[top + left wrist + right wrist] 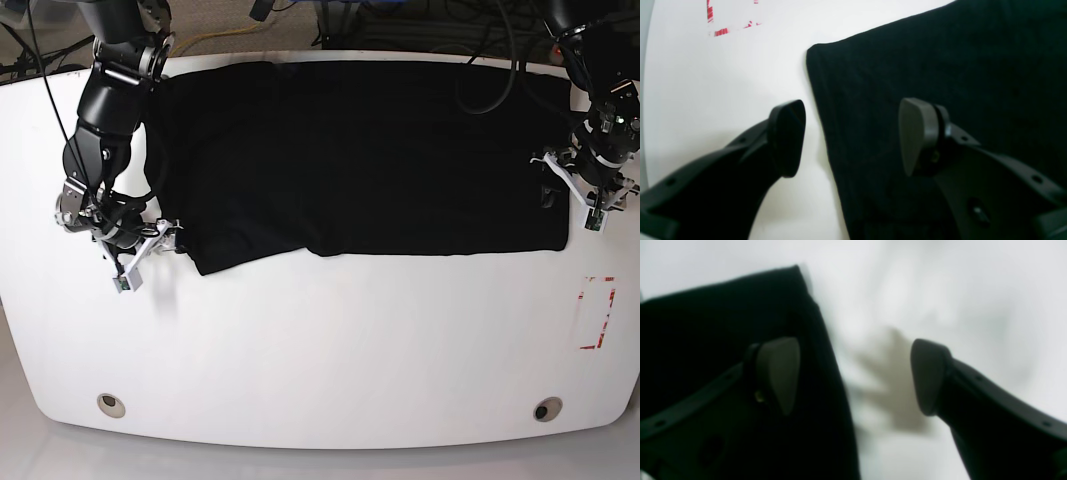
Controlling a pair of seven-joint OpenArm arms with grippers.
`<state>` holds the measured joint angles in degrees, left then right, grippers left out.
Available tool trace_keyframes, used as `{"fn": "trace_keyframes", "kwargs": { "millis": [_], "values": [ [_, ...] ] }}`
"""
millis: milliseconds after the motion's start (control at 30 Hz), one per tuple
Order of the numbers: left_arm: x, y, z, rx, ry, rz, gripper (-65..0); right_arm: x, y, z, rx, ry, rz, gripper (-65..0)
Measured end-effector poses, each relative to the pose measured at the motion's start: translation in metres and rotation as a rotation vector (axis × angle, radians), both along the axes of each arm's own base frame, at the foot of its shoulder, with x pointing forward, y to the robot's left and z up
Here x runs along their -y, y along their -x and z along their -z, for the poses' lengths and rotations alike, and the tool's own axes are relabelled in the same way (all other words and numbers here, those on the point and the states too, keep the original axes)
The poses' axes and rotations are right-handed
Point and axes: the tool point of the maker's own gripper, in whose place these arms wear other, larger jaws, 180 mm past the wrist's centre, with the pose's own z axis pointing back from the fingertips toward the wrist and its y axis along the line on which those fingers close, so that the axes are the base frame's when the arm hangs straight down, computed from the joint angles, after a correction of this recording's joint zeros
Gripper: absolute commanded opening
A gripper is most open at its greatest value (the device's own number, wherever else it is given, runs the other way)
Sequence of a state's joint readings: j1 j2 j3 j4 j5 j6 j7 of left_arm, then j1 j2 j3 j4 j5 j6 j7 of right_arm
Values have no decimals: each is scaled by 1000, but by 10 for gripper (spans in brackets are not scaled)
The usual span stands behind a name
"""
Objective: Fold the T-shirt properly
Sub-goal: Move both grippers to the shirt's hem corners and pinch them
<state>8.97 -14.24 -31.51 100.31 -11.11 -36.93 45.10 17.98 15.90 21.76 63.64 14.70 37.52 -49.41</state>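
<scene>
Black cloth of the T-shirt (360,160) lies as a wide folded band along the worktop (320,350)'s far edge, further folds seemingly due, while the left gripper (850,136) and right gripper (853,376) straddle its ends, jaws parted and empty.

Matt black cloth T-shirt (360,160) on a smooth white table (320,350).

Left gripper (851,138) straddling the T-shirt (940,73) edge
Jaws part open: one finger over the white table (723,86), the other over black cloth; red markings (721,31) lie beyond
</scene>
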Motion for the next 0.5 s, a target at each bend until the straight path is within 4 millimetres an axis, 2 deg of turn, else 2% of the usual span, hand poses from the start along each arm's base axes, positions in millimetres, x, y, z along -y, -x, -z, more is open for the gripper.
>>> {"fn": "trace_keyframes", "kwargs": {
  "millis": [167, 333, 500],
  "values": [
    [0, 0, 1, -3, 3, -2, -244, -22, -10, 10, 9, -56, -30, -149],
    [-5, 0, 18, -44, 37, -27, -243, -38, -14, 10, 24, -79, -48, -149],
    [-11, -12, 19, -35, 65, -51, -240, -62, -22, 10, 50, -131, -56, -151]
  ]
}}
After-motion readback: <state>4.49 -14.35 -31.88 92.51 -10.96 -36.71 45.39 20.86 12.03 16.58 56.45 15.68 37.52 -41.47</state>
